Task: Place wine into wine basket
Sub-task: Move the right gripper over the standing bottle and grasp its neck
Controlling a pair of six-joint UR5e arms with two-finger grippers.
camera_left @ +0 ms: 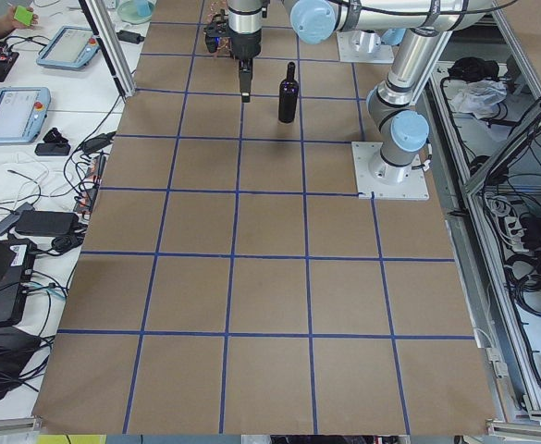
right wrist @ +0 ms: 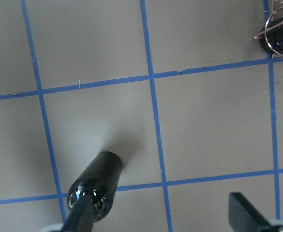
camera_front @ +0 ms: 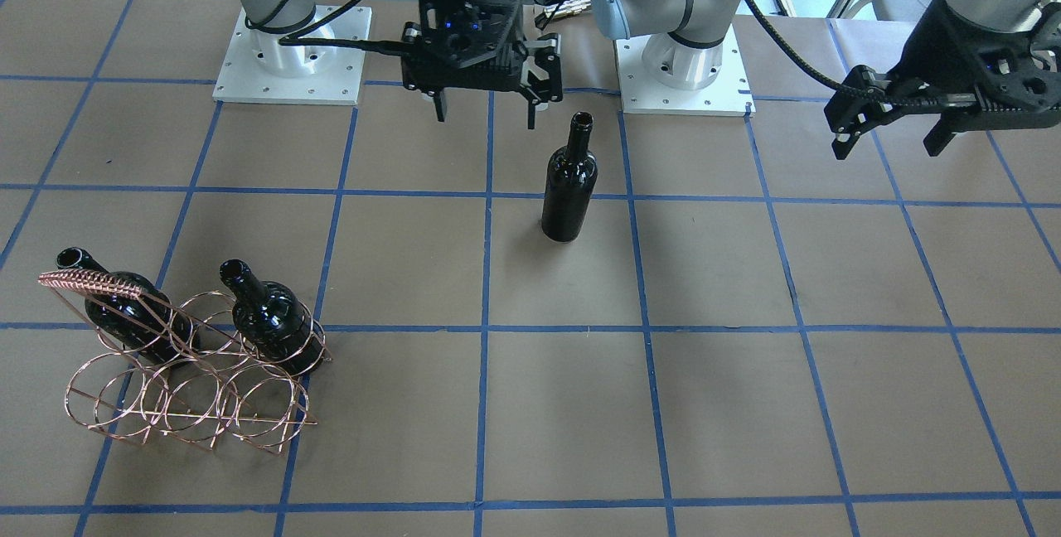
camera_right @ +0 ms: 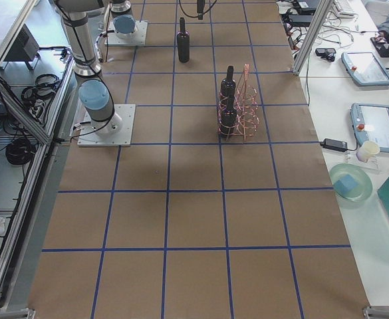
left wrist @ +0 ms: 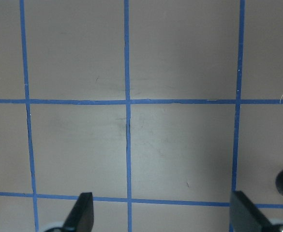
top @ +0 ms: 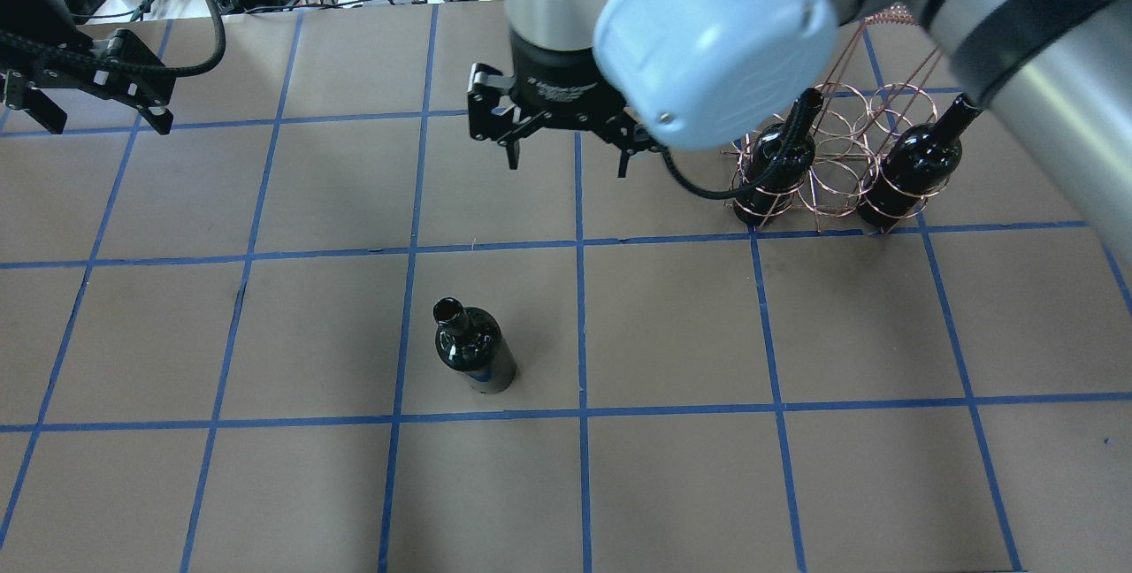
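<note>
A loose black wine bottle [camera_front: 570,189] stands upright on the table's middle [top: 473,352]. The copper wire basket [camera_front: 191,392] stands to the robot's right [top: 840,153] and holds two look-alike bottles [camera_front: 124,313] [camera_front: 269,321] in its end rings. My right gripper [camera_front: 487,118] is open and empty, and hangs above the table between bottle and basket [top: 567,164]. In the right wrist view the bottle [right wrist: 98,186] lies by the gripper's left finger [right wrist: 81,220]. My left gripper [camera_front: 887,147] is open and empty, far off to the left [top: 106,124].
Both arm bases [camera_front: 290,65] [camera_front: 684,65] are bolted at the robot's edge of the table. The brown table top [top: 672,334] carries a blue tape grid. Tablets and cables lie on the side bench [camera_left: 30,111]. The left wrist view shows table and part of the bottle at its right edge.
</note>
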